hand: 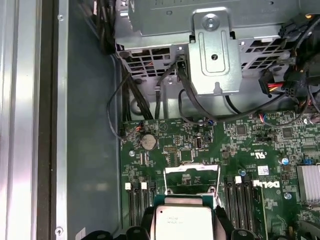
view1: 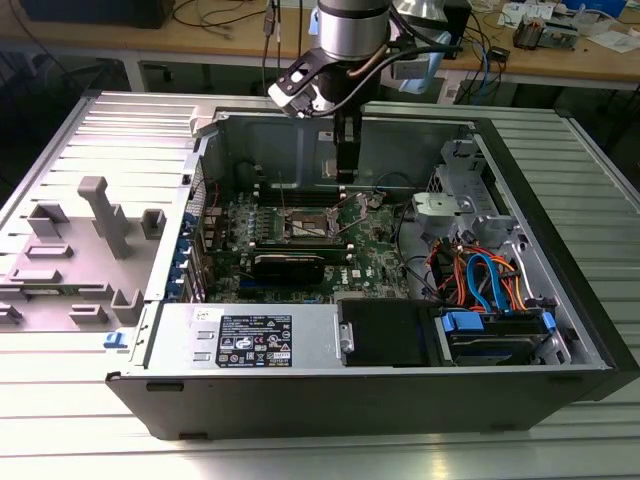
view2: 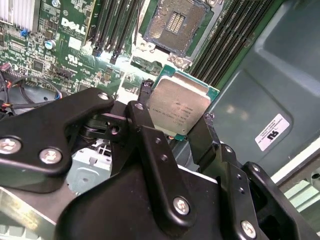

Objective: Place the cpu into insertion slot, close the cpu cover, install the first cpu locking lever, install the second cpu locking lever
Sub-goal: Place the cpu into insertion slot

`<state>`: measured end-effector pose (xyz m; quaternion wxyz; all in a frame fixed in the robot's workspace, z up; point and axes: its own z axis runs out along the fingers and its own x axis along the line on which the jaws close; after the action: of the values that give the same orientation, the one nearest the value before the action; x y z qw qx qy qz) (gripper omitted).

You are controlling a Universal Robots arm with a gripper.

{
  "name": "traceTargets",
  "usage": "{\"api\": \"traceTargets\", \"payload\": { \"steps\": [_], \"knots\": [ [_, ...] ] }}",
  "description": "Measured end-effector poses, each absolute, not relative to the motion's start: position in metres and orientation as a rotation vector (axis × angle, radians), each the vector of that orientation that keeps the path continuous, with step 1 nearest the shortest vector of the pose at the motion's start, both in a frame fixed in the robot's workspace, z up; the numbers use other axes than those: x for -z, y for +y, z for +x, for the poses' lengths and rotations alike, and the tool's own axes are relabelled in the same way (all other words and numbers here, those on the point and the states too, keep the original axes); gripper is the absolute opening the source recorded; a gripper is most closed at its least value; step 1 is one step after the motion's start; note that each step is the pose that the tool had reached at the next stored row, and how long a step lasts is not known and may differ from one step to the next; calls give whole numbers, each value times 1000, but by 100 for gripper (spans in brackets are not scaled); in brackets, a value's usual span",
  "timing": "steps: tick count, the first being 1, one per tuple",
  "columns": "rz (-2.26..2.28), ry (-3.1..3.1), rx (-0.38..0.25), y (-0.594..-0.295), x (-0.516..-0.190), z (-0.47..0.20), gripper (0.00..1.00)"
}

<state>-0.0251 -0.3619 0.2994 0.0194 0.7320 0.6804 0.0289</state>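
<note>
End effector [view2: 176, 104] clamped on the cpu [view2: 181, 100], held over the green board [view2: 80, 65] just beside the bare insertion slot [view2: 175, 22], cpu cover [hand: 192, 170] standing open.

Worktop [view1: 560, 445]: ribbed silvery metal.
On it: open computer case [view1: 350, 400]; grey panel [view1: 120, 140] beside it, exterior view's left.

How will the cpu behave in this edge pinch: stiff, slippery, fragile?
The cpu looks like a flat, rigid plate with a metal lid, so probably stiff and light. The gripper holds it only by thin opposite edges, so it may slip or twist. Its green board edge seems easy to chip.
</note>
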Motion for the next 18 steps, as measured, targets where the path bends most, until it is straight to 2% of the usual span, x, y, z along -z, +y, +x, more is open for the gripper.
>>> {"api": "traceTargets", "payload": {
  "steps": [18],
  "knots": [
    [2270, 2110, -93, -363, -299, -26, 54]
  ]
}}
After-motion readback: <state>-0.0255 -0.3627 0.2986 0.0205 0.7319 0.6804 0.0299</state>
